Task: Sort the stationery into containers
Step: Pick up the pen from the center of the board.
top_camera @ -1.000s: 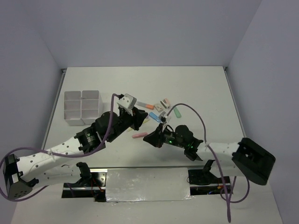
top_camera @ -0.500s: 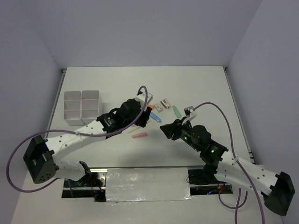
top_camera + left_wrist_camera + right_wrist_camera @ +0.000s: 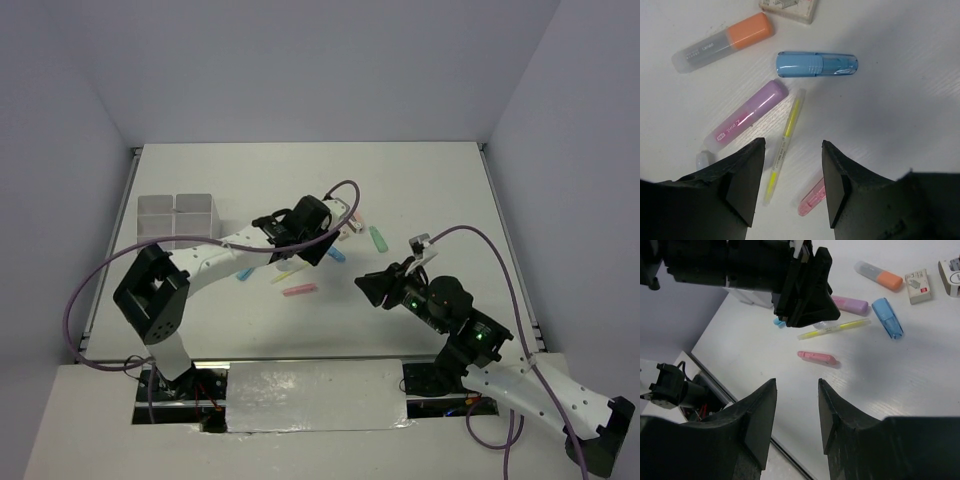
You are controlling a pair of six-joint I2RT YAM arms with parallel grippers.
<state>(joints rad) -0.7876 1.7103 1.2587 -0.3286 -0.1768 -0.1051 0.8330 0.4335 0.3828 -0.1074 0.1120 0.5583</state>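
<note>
Yellow pen (image 3: 785,142): flat on the surface, well right of the organizer (image 3: 175,212), below the parted left claw (image 3: 792,187). Lower centred, avoiding the purple marker (image 3: 747,117), then close across the barrel. Right claw (image 3: 796,410), farther right, parted, empty.

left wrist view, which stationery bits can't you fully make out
Eraser: cut off by the top edge of the left wrist view.
Pink item: upper end hidden behind a finger of the left gripper.
Small pale item: mostly behind the other finger; kind unclear.
</note>
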